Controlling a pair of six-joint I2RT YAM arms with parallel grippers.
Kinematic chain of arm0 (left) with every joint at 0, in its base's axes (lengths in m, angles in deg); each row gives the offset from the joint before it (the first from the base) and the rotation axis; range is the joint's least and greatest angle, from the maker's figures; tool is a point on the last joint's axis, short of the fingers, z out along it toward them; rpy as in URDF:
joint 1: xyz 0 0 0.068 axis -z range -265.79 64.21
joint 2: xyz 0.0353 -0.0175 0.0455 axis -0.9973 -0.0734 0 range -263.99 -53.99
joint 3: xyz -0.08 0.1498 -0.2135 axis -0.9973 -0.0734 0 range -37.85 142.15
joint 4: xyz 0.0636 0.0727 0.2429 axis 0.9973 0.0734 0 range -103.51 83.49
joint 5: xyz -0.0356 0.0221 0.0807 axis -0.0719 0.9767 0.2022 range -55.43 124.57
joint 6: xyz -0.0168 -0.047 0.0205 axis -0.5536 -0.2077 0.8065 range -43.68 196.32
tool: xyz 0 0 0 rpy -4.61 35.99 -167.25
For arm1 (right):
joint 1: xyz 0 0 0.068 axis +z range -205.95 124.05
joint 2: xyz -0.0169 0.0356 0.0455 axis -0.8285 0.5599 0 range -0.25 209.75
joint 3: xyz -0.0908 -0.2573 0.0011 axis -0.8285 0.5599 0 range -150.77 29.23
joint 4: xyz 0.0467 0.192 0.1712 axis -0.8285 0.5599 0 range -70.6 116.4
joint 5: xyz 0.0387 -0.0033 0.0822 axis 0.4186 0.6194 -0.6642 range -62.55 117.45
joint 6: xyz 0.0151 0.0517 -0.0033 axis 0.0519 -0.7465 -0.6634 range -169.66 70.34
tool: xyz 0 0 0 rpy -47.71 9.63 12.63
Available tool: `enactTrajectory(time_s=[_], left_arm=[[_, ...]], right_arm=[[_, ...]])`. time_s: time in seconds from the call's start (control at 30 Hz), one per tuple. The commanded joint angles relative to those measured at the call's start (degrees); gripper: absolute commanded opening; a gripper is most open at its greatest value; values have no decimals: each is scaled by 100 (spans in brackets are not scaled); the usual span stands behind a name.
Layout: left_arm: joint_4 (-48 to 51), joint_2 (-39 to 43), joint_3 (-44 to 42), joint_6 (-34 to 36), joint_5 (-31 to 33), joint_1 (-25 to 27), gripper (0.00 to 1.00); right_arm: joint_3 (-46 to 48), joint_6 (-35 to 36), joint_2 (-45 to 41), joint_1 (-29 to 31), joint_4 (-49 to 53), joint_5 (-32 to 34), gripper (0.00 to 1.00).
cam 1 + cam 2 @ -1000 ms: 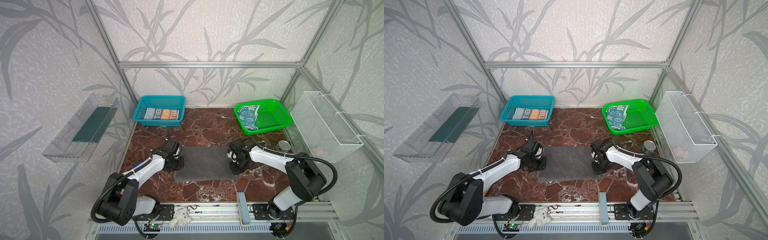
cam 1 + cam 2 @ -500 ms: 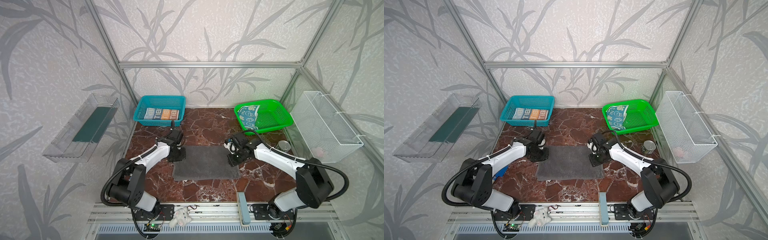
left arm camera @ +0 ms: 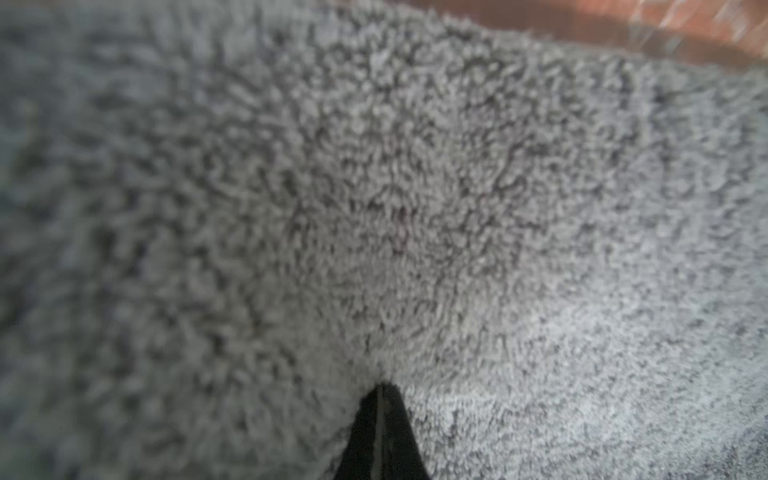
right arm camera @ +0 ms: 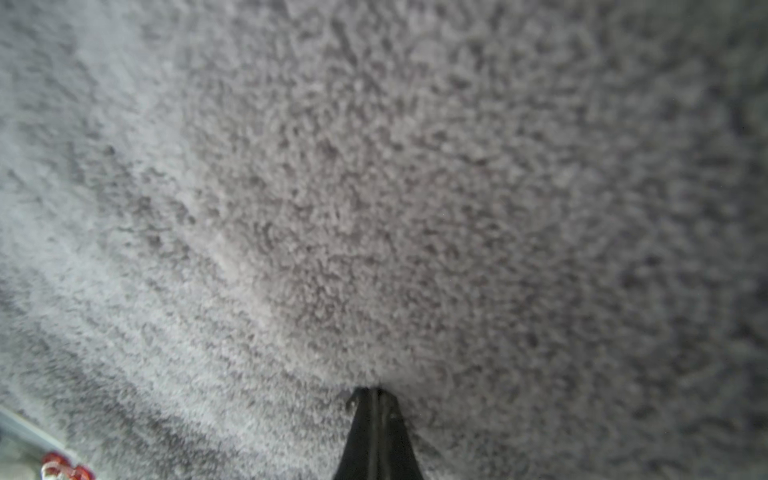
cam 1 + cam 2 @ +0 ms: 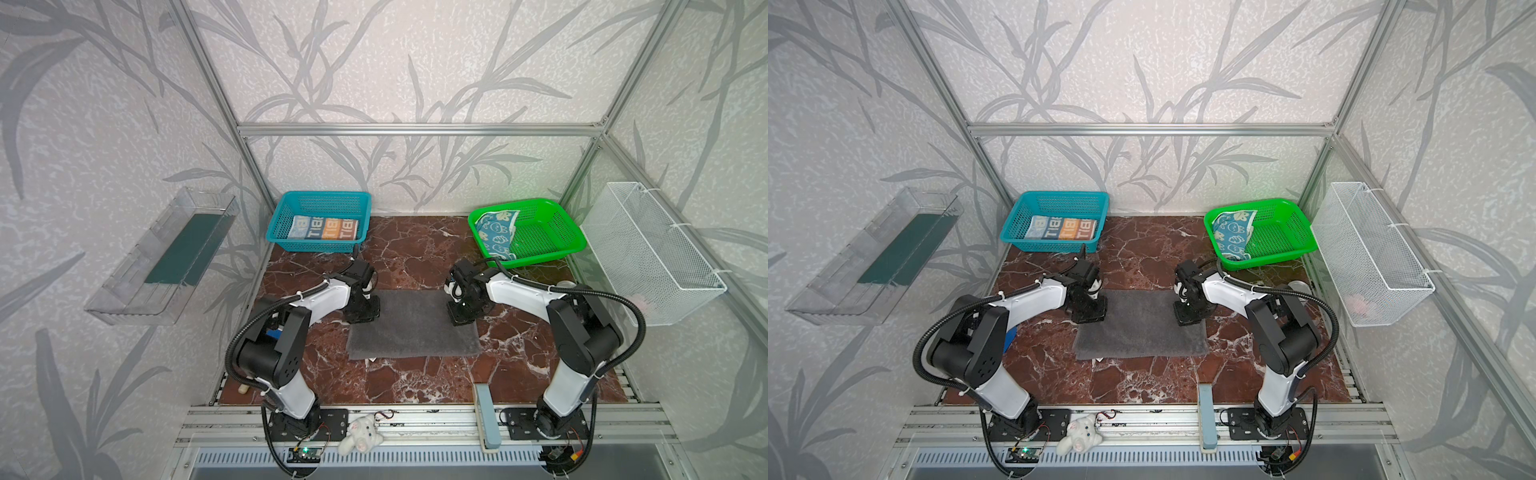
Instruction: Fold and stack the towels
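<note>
In both top views a dark grey towel (image 5: pixel 413 328) lies flat at the centre of the brown marbled table (image 5: pixel 415 253). The left claw (image 5: pixel 363 312) stands on the towel's upper left corner and the right claw (image 5: pixel 462 315) on its upper right corner. The wrist views show each claw closed, its tips pressed into the pile. Whether any fabric is pinched cannot be told. At upper left, a folded orange, blue and white lettered towel (image 5: pixel 323 228) lies in a teal basket (image 5: pixel 324 203). At upper right, a teal bunny towel (image 5: pixel 496 232) lies in the left side of a green basket (image 5: pixel 544 237).
</note>
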Motion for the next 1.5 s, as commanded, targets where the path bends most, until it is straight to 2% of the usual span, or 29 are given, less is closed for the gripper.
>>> enactTrajectory(time_s=[0.0,0.13,0.2,0.33,0.43,0.5,0.63,0.73,0.87,1.0,1.2,1.47], left_arm=[[-52,-572,494,404,175,1,0],[390,-942,1194,626,495,-14,0],[548,-884,1421,623,350,-8,0],[402,-445,1365,541,-369,18,0],[36,-224,1136,522,-1362,42,0],[-185,-223,931,545,-1953,115,0],[-134,-596,786,778,-2428,298,0],[26,-995,774,804,-2308,326,0],[371,-1165,716,909,-1742,326,0],[937,-959,767,1122,-1100,317,0],[1207,-339,761,1135,-741,266,0],[1373,-314,363,1111,-380,11,0]], right_arm=[[-390,75,314,-164,-209,313,0],[-828,297,473,-223,-99,393,0],[-928,485,336,-219,-58,208,0],[-717,657,-100,-224,-124,-601,0],[-495,569,-227,-214,-21,-1217,0],[-212,383,-299,-215,-1,-1384,0],[410,105,-485,-221,-201,-1473,0],[591,34,-421,-218,-163,-1412,0],[654,-39,-330,-224,83,-869,0],[646,0,-404,-230,259,-555,0],[826,36,-1222,-269,38,-422,0],[1028,-41,-771,-336,380,419,0]])
